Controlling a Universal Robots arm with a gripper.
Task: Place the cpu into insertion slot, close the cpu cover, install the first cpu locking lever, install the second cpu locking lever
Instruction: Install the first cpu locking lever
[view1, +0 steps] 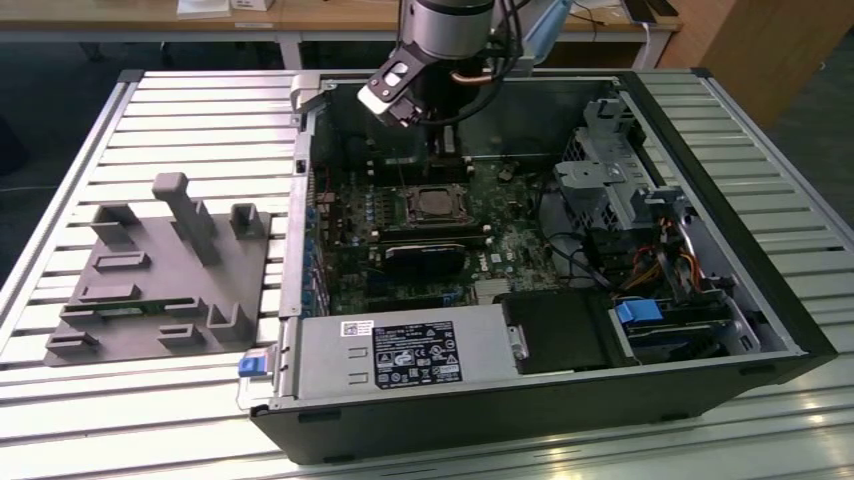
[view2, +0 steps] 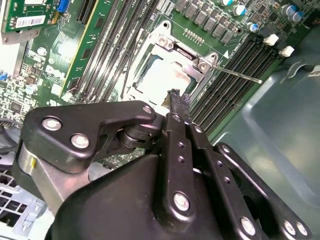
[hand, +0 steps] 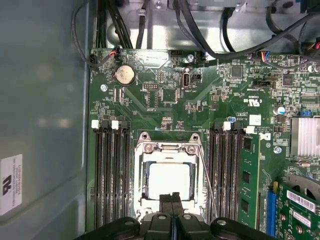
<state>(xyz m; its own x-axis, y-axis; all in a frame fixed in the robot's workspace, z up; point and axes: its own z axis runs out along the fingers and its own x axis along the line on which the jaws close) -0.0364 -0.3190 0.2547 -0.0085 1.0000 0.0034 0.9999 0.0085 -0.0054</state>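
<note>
Two fingers (hand: 166, 204) of the gripper (hand: 172, 199) are pressed together, with nothing held, over one edge of the cover (hand: 165, 148). The cover is laid flat around the cpu (hand: 170, 181) in the slot (view1: 407, 205), mid-board in the open case (view1: 534, 400). One thin lever (view2: 235, 74) is angled away beside it.

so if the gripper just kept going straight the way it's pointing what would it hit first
Probably the edge of the cpu or the cpu cover framing it; the gripper hangs right above there, jaws together. Depth is unclear.
</note>
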